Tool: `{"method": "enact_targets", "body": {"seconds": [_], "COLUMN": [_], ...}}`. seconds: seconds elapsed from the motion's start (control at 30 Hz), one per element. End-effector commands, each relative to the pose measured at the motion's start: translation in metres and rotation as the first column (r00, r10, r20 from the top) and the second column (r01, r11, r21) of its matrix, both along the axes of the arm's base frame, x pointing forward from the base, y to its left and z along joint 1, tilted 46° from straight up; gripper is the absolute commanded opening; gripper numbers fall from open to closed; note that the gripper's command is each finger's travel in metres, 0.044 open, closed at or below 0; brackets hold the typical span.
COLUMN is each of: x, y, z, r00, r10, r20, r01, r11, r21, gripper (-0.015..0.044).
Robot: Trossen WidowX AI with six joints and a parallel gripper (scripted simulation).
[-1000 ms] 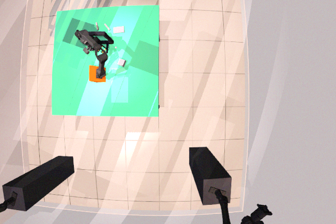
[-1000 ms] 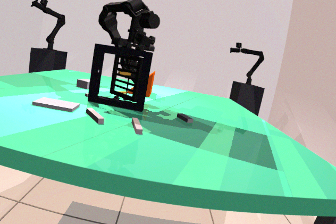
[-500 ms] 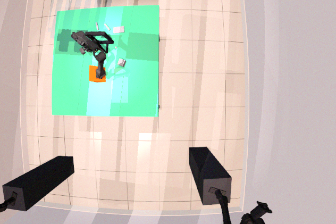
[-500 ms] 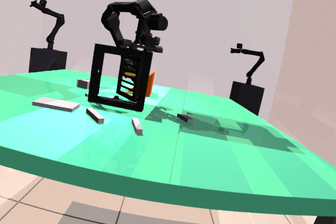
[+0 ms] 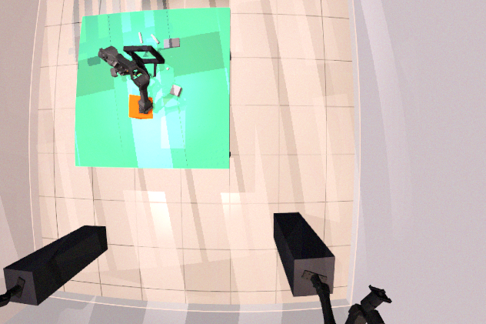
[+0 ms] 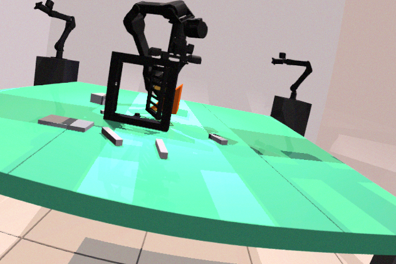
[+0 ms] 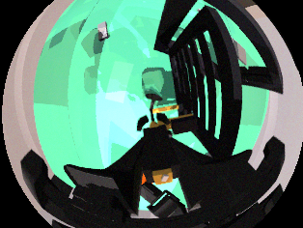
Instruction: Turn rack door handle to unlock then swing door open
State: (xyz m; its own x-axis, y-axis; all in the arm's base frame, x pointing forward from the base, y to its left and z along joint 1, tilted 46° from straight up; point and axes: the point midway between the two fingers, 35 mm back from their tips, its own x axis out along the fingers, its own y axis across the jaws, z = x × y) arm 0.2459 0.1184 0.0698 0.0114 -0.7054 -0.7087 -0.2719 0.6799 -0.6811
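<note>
The black rack frame [image 5: 137,48] [image 6: 110,95] stands upright on the green table [image 5: 101,135] [image 6: 178,190]. Its slatted door [image 6: 153,113] [image 7: 234,97] is swung well out toward the arm's base; I cannot tell the exact angle. The door's gold handle [image 6: 156,88] [image 7: 166,110] lies level, turned from upright. My gripper [image 7: 155,142] is shut on the handle, beside the door. In the exterior view its fingertips are largely hidden behind the door and frame; in the top view the arm covers them.
An orange block [image 5: 135,106] [image 6: 177,99] is at the arm's base. A flat grey slab [image 5: 171,42] [image 6: 52,119], a grey block [image 5: 175,90] [image 6: 96,98] and several small bars, including one bar [image 6: 161,148] and another bar [image 6: 218,138], lie around the frame.
</note>
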Motion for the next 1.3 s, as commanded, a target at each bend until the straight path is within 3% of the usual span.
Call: {"method": "enact_targets", "body": {"seconds": [0.0,0.8,1.27], "x": [0.001,0.014,0.015], "y": [0.006,0.045,0.046], "z": [-0.006,-0.044,-0.045], "r00": [0.996,0.872,0.866], "r10": [-0.065,-0.350,-0.357], "r20": [0.062,0.342,0.349], "r01": [0.065,0.346,0.353], "r11": [0.998,0.935,0.932], "r21": [0.005,0.074,0.077], "gripper": [0.0017,0.0017,0.0017]}}
